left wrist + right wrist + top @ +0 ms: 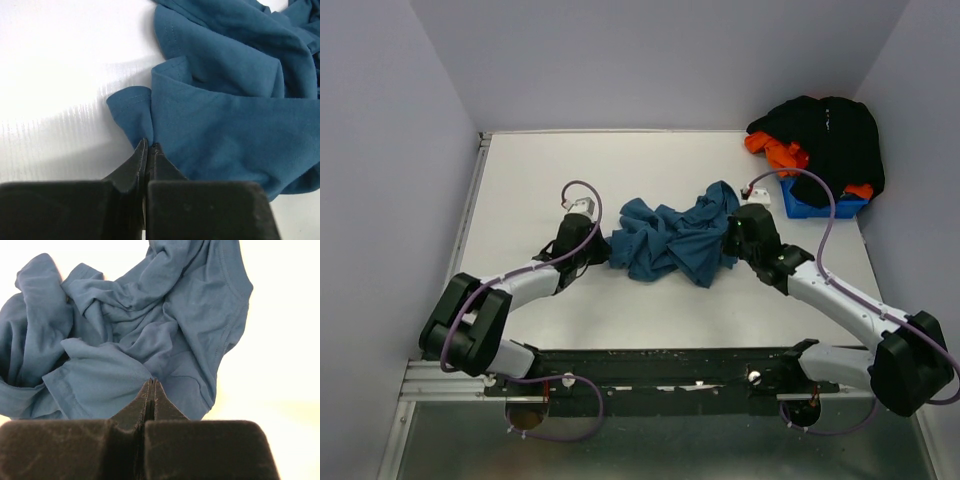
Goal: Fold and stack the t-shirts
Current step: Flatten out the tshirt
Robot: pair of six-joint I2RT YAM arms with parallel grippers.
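A crumpled teal-blue t-shirt (672,240) lies bunched in the middle of the white table (520,180). My left gripper (603,251) is at its left edge, jaws shut on a fold of the teal-blue t-shirt (225,115) beside a hemmed edge; the pinch shows at my left gripper (149,145). At the cloth's right side my right gripper (731,240) is shut on the teal-blue t-shirt (130,330), the tips of my right gripper (152,381) closed on a fold. Black t-shirts (830,135) and orange t-shirts (778,152) are heaped at the back right.
A small blue plastic bin (820,205) stands under the black and orange heap at the table's back right corner, close to the right wall. A metal rail (468,210) runs along the table's left edge. Purple cables loop over both arms.
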